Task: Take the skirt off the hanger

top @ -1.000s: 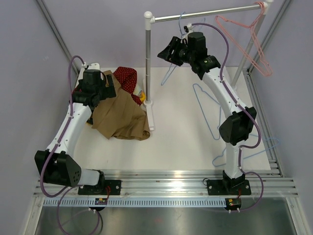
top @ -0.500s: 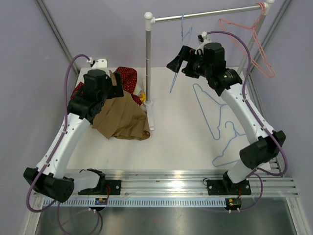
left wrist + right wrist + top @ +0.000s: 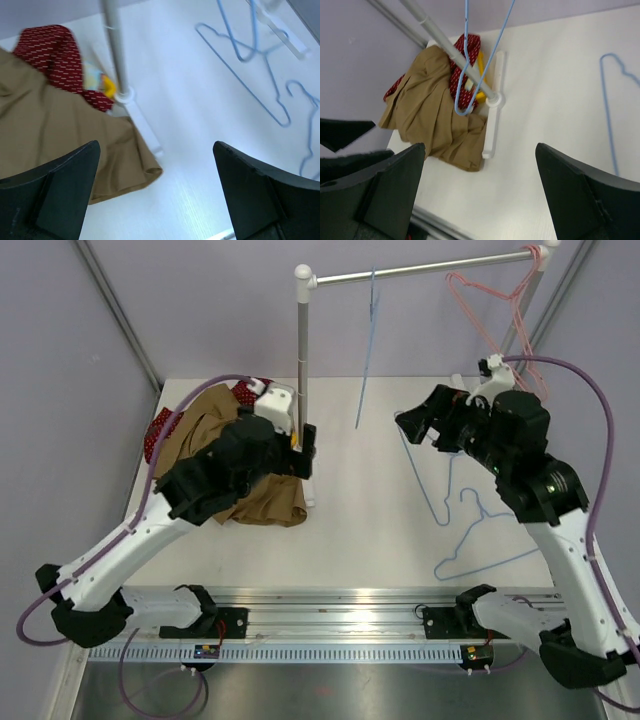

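Left wrist view: my left hand (image 3: 156, 150) gapes empty, skirt (image 3: 55, 125) heaped on the worktop (image 3: 190, 115) below it; right hand (image 3: 480, 150) spread too.

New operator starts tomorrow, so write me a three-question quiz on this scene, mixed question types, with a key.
1. True or false: the brown skirt lies heaped on the table.
2. How many hangers hang on the rail? A one, B two, C four.
3. Fill in: the left gripper and right gripper both stand ____.
Key: 1 true; 2 B (blue hanger, pink hanger); 3 open.
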You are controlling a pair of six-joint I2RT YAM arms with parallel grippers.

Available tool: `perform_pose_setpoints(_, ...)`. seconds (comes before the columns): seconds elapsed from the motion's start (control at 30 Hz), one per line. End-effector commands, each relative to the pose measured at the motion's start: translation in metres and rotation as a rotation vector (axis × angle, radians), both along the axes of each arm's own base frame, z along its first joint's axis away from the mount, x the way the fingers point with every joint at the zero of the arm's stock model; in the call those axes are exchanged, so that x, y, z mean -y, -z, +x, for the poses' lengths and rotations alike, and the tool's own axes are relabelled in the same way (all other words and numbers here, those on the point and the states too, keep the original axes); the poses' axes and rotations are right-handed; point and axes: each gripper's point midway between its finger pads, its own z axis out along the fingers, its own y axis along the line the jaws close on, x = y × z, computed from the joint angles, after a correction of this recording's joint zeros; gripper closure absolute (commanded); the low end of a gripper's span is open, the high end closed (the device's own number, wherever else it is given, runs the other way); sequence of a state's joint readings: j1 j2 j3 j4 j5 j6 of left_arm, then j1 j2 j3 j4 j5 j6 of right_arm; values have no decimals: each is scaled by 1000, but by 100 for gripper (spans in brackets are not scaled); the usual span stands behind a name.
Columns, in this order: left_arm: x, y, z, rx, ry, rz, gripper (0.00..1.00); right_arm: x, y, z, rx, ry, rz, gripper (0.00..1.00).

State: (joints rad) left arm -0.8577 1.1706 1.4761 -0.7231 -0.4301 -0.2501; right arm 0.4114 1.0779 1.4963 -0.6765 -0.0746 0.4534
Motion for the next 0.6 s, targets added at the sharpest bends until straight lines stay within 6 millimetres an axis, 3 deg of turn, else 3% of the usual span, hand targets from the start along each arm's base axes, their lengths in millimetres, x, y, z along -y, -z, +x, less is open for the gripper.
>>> perform_pose_setpoints(0.0, 74, 25, -24, -35, 158, -5, 1, 46, 15, -21, -6, 162, -106, 1)
perform_pose_setpoints(0.03, 92, 30, -32, -40, 202, -2, 1, 61, 18, -25, -8, 232, -123, 0)
perform_pose_setpoints(0.07, 126, 46, -48, -65, 282, 29, 1, 68, 26, -29, -20, 262, -125, 1)
perform_pose_setpoints(0.1, 145, 47, -55, -57, 318, 17, 1, 78, 19, -40, 12, 292, -108, 1)
perform_pose_setpoints(0.2, 210, 74, -80, -95, 447, 47, 1, 102, 16, -60, 50, 380, -84, 0)
perform_pose_setpoints(0.27, 244, 73, -90, -107, 518, 4, 1, 114, 16, -71, 61, 424, -73, 1)
perform_pose_setpoints(0.3, 262, 99, -89, -143, 536, 36, 1, 121, 10, -82, 88, 441, -50, 1)
perform_pose_setpoints(0.43, 315, 135, -85, -185, 602, 54, 1, 144, 3, -110, 133, 506, -14, 1)
perform_pose_setpoints(0.5, 338, 132, -81, -167, 626, 35, 1, 153, 0, -122, 158, 531, 1, 2)
perform_pose_setpoints(0.53, 350, 159, -78, -189, 632, 68, 1, 160, 4, -126, 152, 558, -11, 2)
perform_pose_setpoints(0.57, 359, 164, -76, -183, 639, 69, 1, 163, 5, -131, 161, 565, -11, 2)
